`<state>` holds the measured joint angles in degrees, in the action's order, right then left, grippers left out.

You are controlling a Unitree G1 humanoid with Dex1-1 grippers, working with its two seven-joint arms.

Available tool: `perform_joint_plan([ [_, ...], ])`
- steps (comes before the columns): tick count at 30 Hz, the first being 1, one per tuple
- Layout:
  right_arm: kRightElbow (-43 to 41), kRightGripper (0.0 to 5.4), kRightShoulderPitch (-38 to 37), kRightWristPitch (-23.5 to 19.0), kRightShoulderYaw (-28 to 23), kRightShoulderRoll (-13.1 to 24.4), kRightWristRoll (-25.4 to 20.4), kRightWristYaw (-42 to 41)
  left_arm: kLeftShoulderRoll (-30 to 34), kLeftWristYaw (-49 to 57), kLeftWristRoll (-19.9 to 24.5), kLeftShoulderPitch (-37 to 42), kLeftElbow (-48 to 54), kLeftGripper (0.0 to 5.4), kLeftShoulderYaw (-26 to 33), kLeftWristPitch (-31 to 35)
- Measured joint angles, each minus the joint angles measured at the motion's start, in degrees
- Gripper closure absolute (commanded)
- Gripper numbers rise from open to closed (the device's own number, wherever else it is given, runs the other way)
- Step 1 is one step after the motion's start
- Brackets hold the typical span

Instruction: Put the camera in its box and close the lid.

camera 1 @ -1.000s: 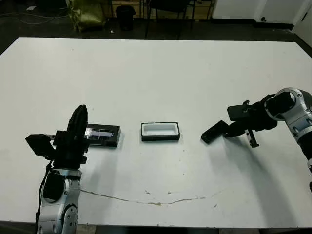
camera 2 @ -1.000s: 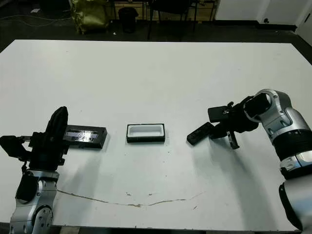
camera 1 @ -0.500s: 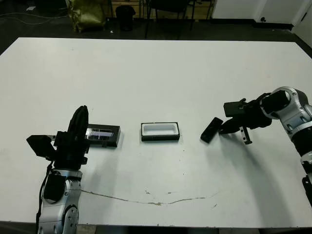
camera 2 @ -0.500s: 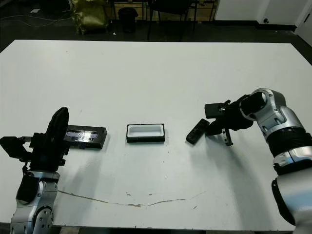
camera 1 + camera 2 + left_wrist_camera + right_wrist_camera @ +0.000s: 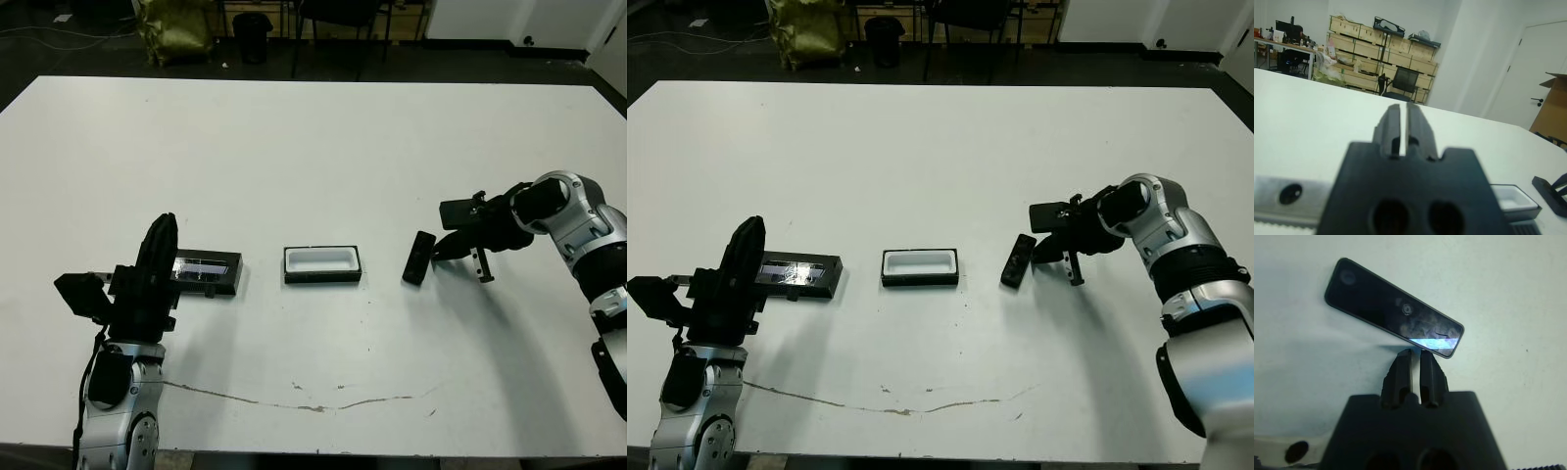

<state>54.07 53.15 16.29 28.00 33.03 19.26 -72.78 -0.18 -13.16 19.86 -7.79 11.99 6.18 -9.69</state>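
This looks like a lab or workshop storeroom. Beyond the white table (image 5: 313, 147), stacked wooden crates (image 5: 1376, 49) line a white wall, with a black office chair (image 5: 1402, 81), a desk of equipment (image 5: 1281, 36) and perhaps a cardboard box (image 5: 1552, 105).

One white desk (image 5: 313, 147) carries three small things: one camera (image 5: 420, 258), one open box (image 5: 322, 264) and one lid (image 5: 206, 273). Two tools are in view, the left tool (image 5: 160, 235) and the right tool (image 5: 439, 253), each with two black fingers pressed close together.
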Motion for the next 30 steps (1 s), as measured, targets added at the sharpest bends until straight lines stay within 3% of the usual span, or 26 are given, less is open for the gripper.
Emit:
perform_joint_plan([
  [30,6.7,5.39,3.9,-0.8,0.8,-3.7,2.9,3.6,-0.2,1.4,-0.4,-1.3,-0.1,5.40,-0.2,0.1],
])
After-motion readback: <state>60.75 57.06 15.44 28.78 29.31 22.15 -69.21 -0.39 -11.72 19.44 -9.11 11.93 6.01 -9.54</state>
